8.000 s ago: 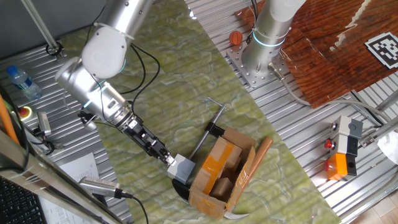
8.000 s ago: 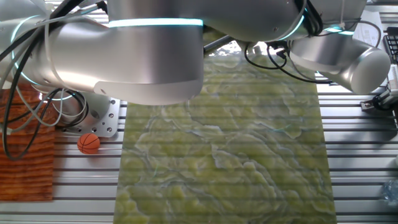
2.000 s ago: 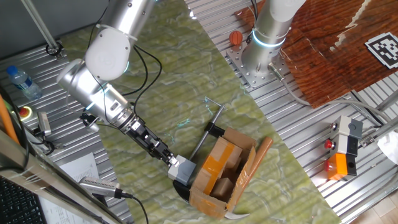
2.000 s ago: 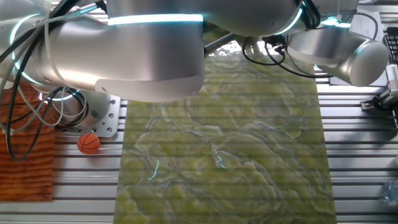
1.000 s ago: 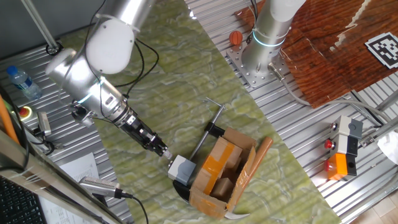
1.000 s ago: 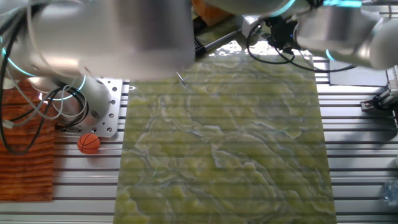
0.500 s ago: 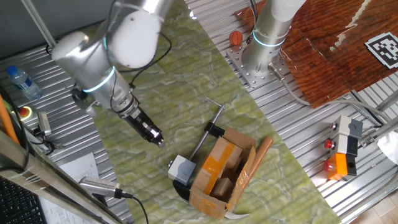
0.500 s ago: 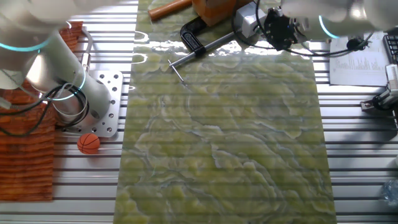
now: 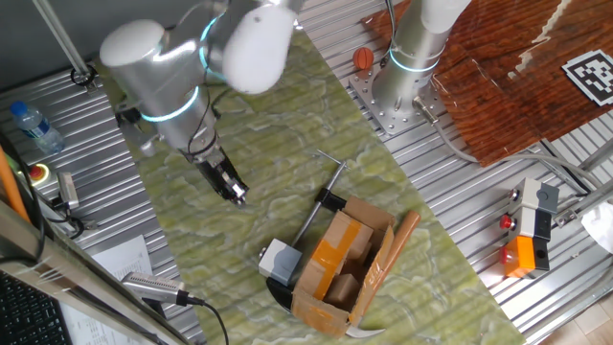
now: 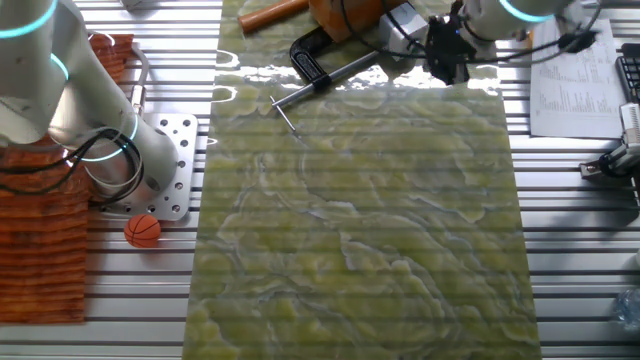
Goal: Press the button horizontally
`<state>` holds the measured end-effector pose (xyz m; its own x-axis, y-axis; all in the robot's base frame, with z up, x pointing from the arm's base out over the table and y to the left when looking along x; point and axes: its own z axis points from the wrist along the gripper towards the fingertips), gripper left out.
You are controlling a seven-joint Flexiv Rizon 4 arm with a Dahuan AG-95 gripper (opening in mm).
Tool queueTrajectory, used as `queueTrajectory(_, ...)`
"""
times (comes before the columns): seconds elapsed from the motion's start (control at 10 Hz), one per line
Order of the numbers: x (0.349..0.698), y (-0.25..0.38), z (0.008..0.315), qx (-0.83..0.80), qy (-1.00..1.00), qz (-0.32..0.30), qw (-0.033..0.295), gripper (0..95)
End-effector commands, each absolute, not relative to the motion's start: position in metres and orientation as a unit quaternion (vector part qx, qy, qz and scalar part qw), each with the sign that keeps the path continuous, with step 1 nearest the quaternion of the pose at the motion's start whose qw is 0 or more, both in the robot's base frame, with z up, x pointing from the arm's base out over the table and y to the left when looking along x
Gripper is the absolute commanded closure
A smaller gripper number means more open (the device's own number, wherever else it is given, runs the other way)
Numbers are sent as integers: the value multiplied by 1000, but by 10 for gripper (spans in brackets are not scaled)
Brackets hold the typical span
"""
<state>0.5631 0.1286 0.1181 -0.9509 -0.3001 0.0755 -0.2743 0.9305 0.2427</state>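
The button (image 9: 279,258) is a small light grey cube beside a black clamp part, standing against the left side of the open cardboard box (image 9: 342,264). My gripper (image 9: 236,195) hangs over the green mat, up and to the left of the button, with its tip turned toward it and a clear gap between them. No view shows a touch at its fingertips. In the other fixed view the gripper (image 10: 438,60) is a dark shape at the top edge, just right of the button (image 10: 404,22).
A black clamp (image 9: 324,199) and a wooden handle (image 9: 398,242) lie by the box. A second arm's base (image 9: 406,72), an orange ball (image 9: 362,58), a wooden board (image 9: 517,67), orange-and-black units (image 9: 528,240) and a bottle (image 9: 34,126) surround the mat.
My gripper has drawn back from the button, moving up and to the left across the mat. The arm has swung away and no longer blocks the other fixed view.
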Motion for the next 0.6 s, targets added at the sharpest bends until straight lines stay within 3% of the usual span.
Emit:
queueTrajectory(0.1,569,104,126,139,-989,-49,32,950)
queueTrajectory(0.6,568,106,126,8,-999,-33,-3,950)
